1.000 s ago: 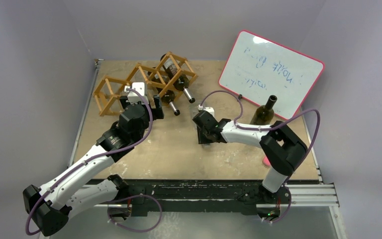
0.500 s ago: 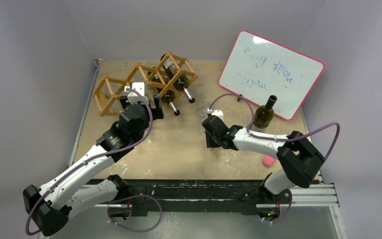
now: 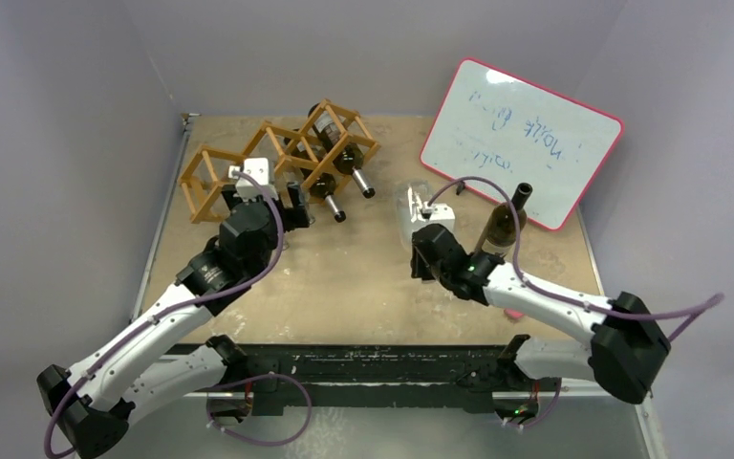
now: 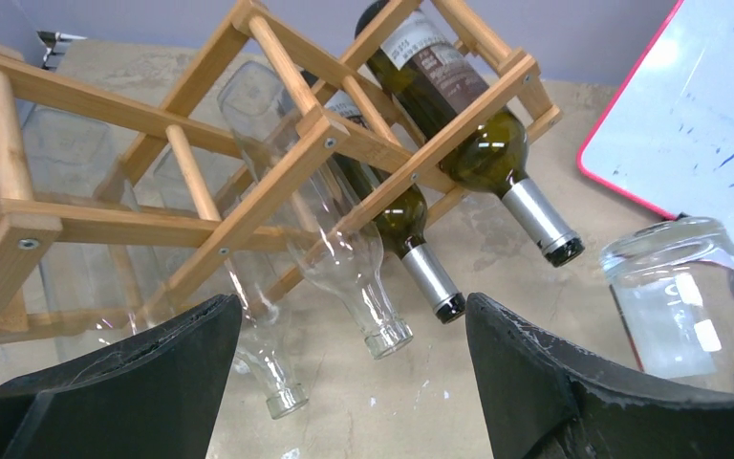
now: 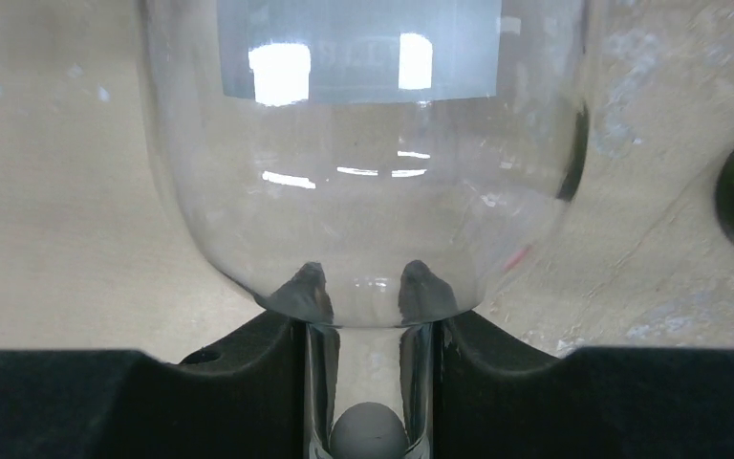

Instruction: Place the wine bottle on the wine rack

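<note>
Wine rack (image 3: 212, 174) is set at the far left of the surface (image 3: 344, 287). Racked bottles (image 4: 459, 115) are lodged in its right-hand cells, with their necks pointed toward the near right. The left claw (image 4: 352, 311) is held just before the rack, with nothing between its fingers. A whiteboard (image 3: 521, 143) is set at the far right, and a standing bottle (image 3: 505, 222) is placed upright just before it. The wine bottle (image 5: 363, 143) is gripped by the neck in the right claw (image 5: 365, 287). It is located between rack and standing bottle, nearer the latter.
</note>
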{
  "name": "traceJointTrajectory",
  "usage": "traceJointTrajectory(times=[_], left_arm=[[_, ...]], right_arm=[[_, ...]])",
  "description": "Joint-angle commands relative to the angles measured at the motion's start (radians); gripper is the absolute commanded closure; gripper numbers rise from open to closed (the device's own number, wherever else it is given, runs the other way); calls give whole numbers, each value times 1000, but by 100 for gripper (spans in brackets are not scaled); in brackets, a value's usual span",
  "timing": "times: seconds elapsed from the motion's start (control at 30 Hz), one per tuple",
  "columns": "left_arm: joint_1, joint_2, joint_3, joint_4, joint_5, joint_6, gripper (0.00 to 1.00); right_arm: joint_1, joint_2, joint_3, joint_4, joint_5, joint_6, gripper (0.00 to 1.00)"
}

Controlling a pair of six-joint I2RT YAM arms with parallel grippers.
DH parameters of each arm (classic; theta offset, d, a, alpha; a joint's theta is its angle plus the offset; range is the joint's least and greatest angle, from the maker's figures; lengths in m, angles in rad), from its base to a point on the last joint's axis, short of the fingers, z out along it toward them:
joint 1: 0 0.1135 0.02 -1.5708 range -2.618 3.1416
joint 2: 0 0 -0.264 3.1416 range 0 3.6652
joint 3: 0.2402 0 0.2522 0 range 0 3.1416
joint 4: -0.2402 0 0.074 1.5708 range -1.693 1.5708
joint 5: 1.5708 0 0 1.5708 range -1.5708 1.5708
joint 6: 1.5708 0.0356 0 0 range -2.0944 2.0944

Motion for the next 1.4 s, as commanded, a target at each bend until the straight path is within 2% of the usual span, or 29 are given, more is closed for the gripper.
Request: traceJointTrajectory(times=[0.0, 0.27, 0.43, 0.73, 1.0, 1.23, 1.37], left_arm=[[-2, -56, 80, 21, -37, 6, 14], [-2, -146, 122, 22, -220, 23, 14], [-2, -196, 102, 41, -296, -9, 14], [-2, -260, 66, -6, -460, -118, 14], [-1, -321, 37, 9, -490, -111, 14], [-1, -329, 90, 59, -537, 122, 14], [-1, -358, 99, 61, -528, 135, 14]], right_arm=[[-2, -162, 48, 160, 154, -12, 100], [-2, -229, 186, 103, 135, -108, 100], [-2, -194, 329, 108, 28, -196, 100], [-4, 14, 681, 51, -190, -252, 100], [-49, 221, 948, 81, -389, -245, 100], [-114, 408, 1151, 118, -538, -241, 100], [-143, 520, 1275, 73, -594, -227, 100]])
